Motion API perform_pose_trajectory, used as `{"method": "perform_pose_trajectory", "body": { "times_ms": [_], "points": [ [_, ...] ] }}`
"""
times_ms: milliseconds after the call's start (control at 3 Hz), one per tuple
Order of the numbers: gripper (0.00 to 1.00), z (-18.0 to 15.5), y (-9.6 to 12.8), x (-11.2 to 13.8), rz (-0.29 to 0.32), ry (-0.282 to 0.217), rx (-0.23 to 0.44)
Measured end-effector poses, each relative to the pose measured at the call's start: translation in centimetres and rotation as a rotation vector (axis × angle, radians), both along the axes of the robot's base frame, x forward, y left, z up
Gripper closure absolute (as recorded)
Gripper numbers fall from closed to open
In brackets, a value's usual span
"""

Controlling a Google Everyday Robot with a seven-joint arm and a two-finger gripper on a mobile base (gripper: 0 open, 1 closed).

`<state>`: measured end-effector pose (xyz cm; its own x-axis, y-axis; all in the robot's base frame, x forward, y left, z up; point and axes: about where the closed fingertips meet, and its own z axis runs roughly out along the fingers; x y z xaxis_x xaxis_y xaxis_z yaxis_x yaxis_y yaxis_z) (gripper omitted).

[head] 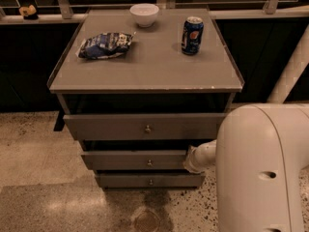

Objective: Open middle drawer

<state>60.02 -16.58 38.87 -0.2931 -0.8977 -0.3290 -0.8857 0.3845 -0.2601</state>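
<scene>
Camera view shows the middle drawer (130, 159) with its long grey front running left to right and the knob (149, 163) at its centre. The tool (192, 160) sits at that front's right end, so the knob lies to its left along the front. The bulky white arm (260, 168) covers the contact, which is perhaps a touch. Whether the tool is wide or narrow, I cannot tell. The top drawer (106, 126) juts just above and the bottom drawer (125, 180) lies just below. The bowl (144, 14), can (192, 35) and bag (105, 45) on the counter (145, 74) stand well clear.
</scene>
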Motion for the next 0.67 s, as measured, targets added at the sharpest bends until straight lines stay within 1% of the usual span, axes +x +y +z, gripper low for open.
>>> {"method": "perform_pose_trajectory", "body": {
  "times_ms": [333,667],
  "points": [
    [1.00,1.4,-0.2,0.4,-0.019,-0.019,0.000],
    [1.00,5.2,-0.4,1.0,-0.060,-0.083,-0.002]
  ]
}}
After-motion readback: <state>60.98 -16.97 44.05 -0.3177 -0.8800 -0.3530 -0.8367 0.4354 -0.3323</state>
